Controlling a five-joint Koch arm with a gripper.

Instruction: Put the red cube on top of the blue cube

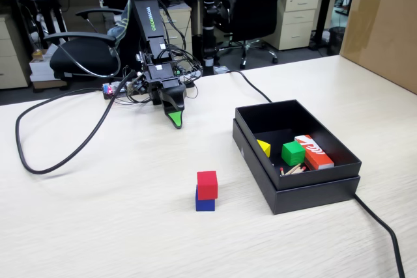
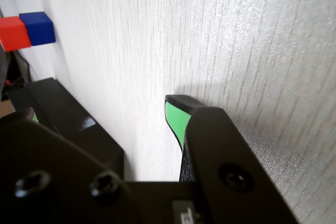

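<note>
Red cube [image 1: 207, 184] well apart from fingers [image 1: 174, 119]

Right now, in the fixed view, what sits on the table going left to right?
Black cable loop → tool → red cube stacked on the blue cube → black box, holding a yellow piece, green cube, then orange-red box.
</note>
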